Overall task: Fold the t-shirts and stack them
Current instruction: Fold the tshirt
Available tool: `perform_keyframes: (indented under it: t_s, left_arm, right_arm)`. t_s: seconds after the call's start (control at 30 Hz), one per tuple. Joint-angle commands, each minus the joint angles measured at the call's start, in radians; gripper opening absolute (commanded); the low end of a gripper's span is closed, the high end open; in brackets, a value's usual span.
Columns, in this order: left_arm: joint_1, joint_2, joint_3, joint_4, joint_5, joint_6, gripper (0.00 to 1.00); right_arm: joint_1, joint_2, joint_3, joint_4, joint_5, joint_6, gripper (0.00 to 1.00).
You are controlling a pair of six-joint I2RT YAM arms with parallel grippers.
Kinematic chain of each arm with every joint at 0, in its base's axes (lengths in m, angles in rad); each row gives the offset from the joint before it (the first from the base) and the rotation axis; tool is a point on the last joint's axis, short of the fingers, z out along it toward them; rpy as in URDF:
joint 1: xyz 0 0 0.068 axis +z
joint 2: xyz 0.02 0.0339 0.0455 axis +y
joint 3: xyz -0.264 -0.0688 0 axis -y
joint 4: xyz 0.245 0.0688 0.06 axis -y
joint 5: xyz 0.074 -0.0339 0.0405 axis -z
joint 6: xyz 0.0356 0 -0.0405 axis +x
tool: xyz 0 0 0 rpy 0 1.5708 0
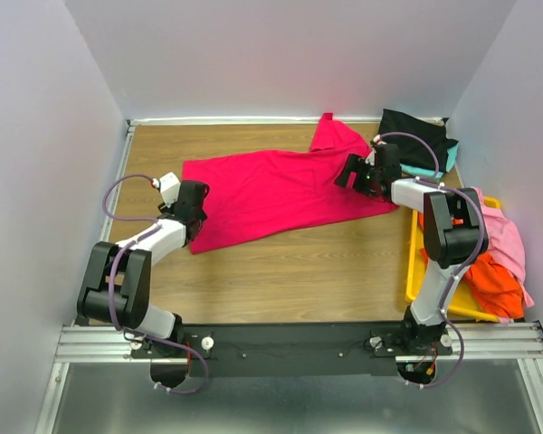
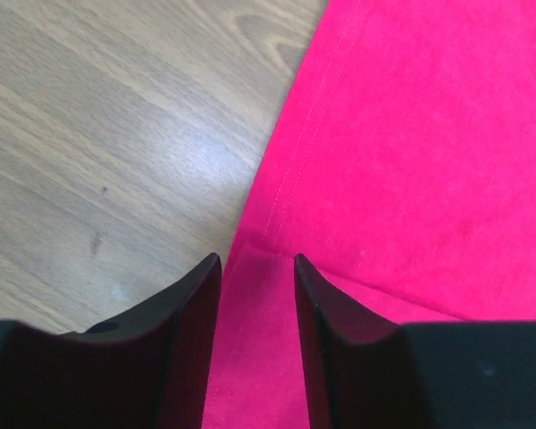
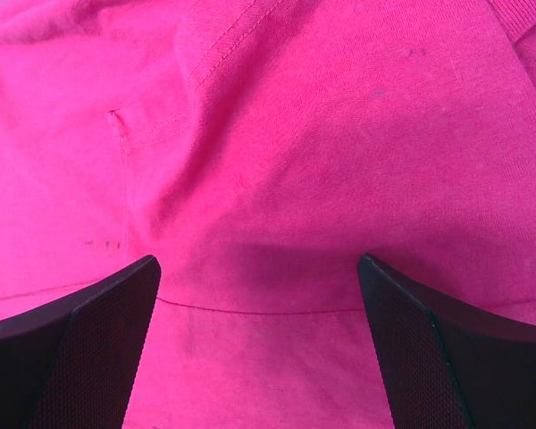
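A large crimson-red t-shirt (image 1: 271, 185) lies spread across the wooden table, one sleeve pointing toward the back. My left gripper (image 1: 195, 215) sits at its left hem; in the left wrist view the fingers (image 2: 257, 259) stand a little apart, straddling a folded corner of the red hem (image 2: 250, 340) without pinching it. Over the shirt's right end my right gripper (image 1: 351, 172) hangs wide open, red cloth (image 3: 277, 161) filling its view between the fingers (image 3: 259, 261). A black t-shirt (image 1: 416, 136) lies on a teal one (image 1: 445, 165) at the back right. Pink (image 1: 505, 228) and orange (image 1: 493, 280) t-shirts are in the bin.
A yellow plastic bin (image 1: 414, 262) stands along the table's right edge beside the right arm. Grey walls close in the table on the left, back and right. Bare wood (image 1: 290, 271) shows in front of the red shirt.
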Motion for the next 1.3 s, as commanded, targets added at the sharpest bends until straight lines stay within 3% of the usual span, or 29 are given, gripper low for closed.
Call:
perform_keyframes:
  t_s: [0.0, 0.03, 0.13, 0.2, 0.27, 0.4, 0.47, 0.77, 1.03, 1.27]
  left_arm:
    - [0.007, -0.028, 0.069, -0.046, -0.088, 0.022, 0.68]
    - [0.006, -0.041, 0.089, -0.052, -0.101, 0.03, 0.73]
    - [-0.018, -0.061, 0.118, -0.048, -0.115, 0.05, 0.74]
    - [-0.086, -0.065, 0.148, -0.025, -0.14, 0.076, 0.75]
    - [-0.167, -0.042, 0.166, 0.006, -0.152, 0.091, 0.83]
    - [-0.25, 0.015, 0.171, 0.144, -0.051, 0.125, 0.88]
    - [-0.261, 0.063, 0.154, 0.237, 0.024, 0.131, 0.88]
    - [-0.263, 0.227, 0.129, 0.38, 0.144, 0.133, 0.88]
    - [-0.244, 0.267, 0.073, 0.422, 0.214, 0.097, 0.88]
    - [-0.238, 0.219, 0.002, 0.449, 0.27, 0.073, 0.88]
  right_arm:
    - [0.015, -0.021, -0.007, -0.032, -0.007, -0.007, 0.98]
    - [0.02, -0.031, -0.008, -0.033, -0.004, -0.007, 0.98]
    - [0.033, -0.048, -0.013, -0.035, 0.011, -0.01, 0.98]
    - [0.046, -0.076, -0.019, -0.035, 0.038, -0.007, 0.98]
    - [0.053, -0.103, -0.026, -0.044, 0.06, -0.007, 0.98]
    - [0.06, -0.122, -0.033, -0.065, 0.12, -0.004, 0.98]
    - [0.064, -0.117, -0.033, -0.073, 0.137, -0.002, 0.98]
    - [0.079, -0.084, -0.051, -0.133, 0.184, 0.019, 0.98]
    - [0.132, -0.031, -0.065, -0.182, 0.203, 0.065, 0.97]
    - [0.17, -0.111, -0.18, -0.222, 0.253, 0.123, 0.96]
